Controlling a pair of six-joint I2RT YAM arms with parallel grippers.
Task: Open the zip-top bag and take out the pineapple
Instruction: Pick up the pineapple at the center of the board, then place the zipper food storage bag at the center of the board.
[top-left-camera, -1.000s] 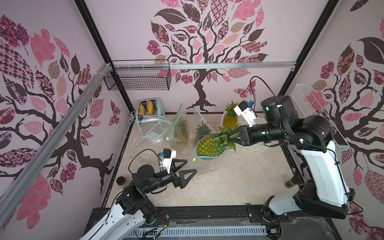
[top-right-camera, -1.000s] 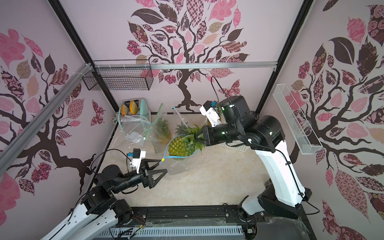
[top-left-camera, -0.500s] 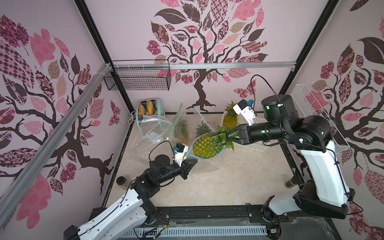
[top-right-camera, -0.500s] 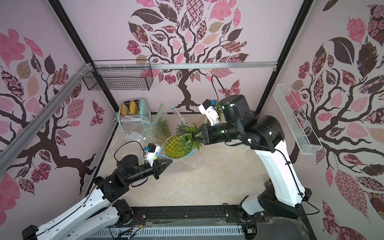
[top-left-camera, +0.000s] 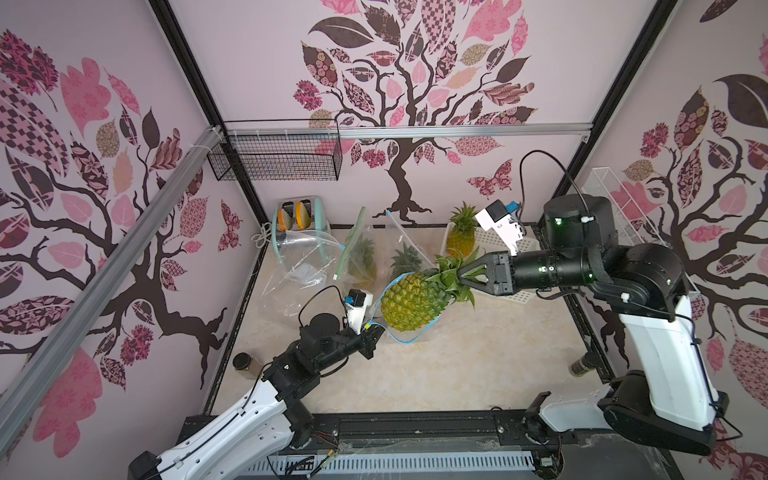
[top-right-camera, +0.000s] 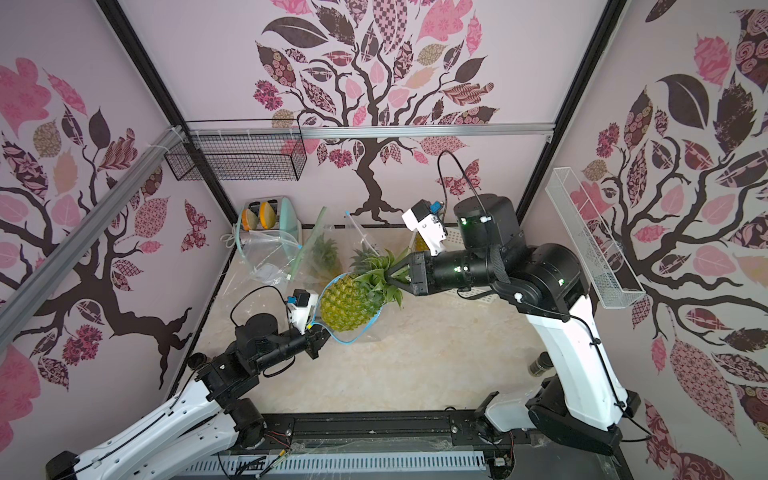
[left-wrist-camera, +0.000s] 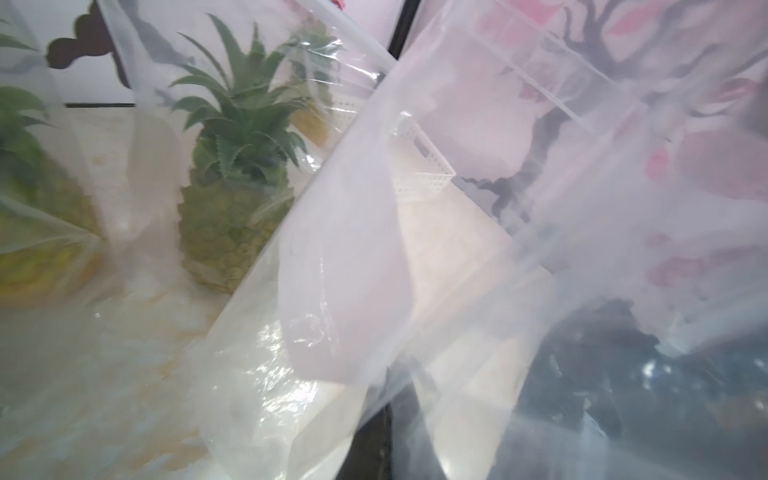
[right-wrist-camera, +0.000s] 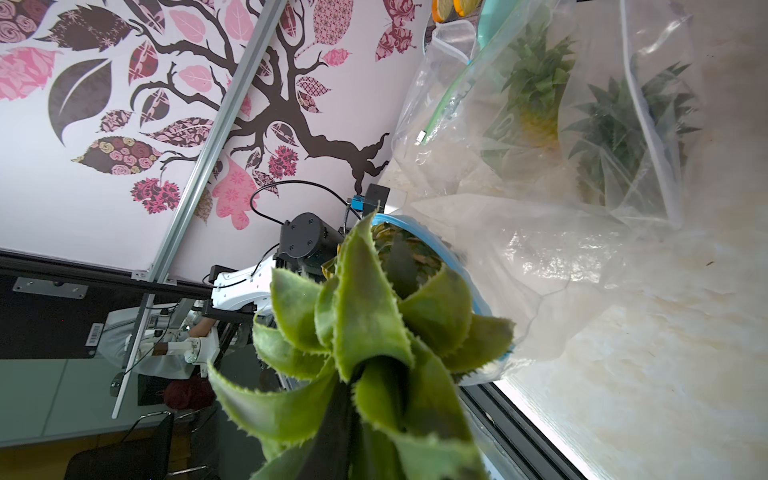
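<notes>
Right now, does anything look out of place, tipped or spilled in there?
Nothing spilled or damaged. The pineapple hangs sideways, pinched by its crown in the right hand, its body ringed by the blue-rimmed bag that the left hand grips. At the back, an apparently empty bag slumps in front of the toaster.

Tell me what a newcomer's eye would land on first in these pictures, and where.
A big pineapple hangs mid-scene, held by its leafy crown in the right gripper. Its base end sits in the mouth of a blue-rimmed zip-top bag, whose edge the left gripper pinches. Bold pink tree decals cover the walls.
</notes>
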